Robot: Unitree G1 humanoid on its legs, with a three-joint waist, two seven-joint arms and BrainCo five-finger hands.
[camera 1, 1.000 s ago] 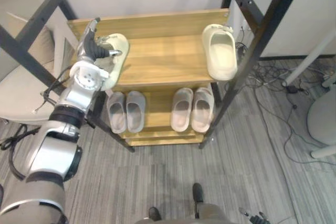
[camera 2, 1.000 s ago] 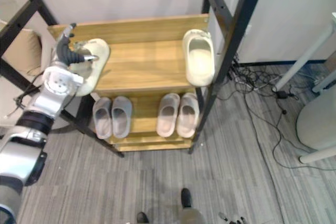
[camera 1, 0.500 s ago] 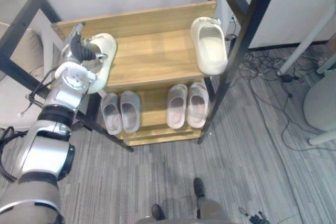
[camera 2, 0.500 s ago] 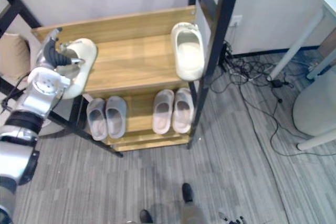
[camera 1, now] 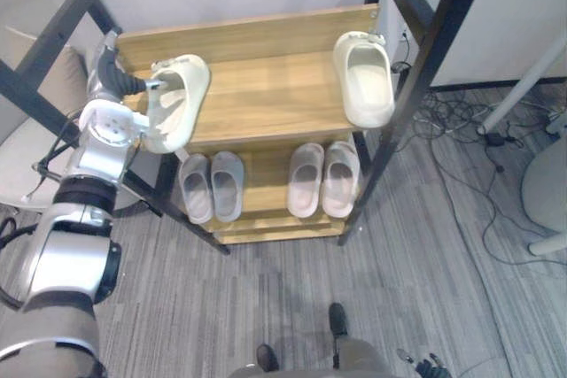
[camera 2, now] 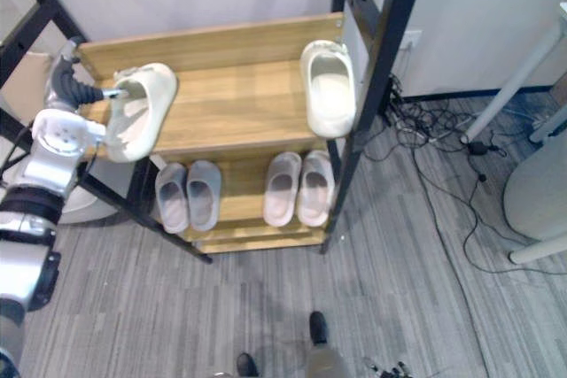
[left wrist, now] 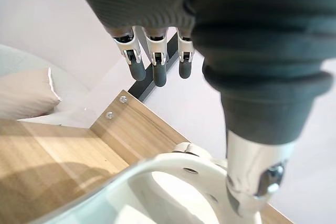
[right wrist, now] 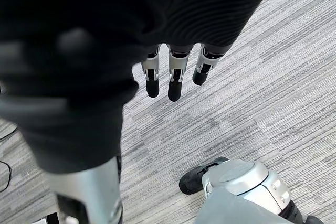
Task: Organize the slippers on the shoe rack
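A cream slipper lies at the left end of the wooden rack's top shelf, its heel hanging over the front left corner. My left hand is just left of it with fingers straight and off the shoe. Its thumb touches the slipper's upper band. The matching cream slipper lies at the shelf's right end, heel toward the front. My right hand hangs low over the carpet, fingers straight, holding nothing.
On the lower shelf sit a grey pair and a beige pair. Black metal frame posts stand on both sides of the rack. A cushioned seat is at the left. Cables and a white round base lie at the right.
The camera has shifted. My left hand has drawn off the left slipper to its left; the fingers that lay over it are now lifted, and only the thumb touches.
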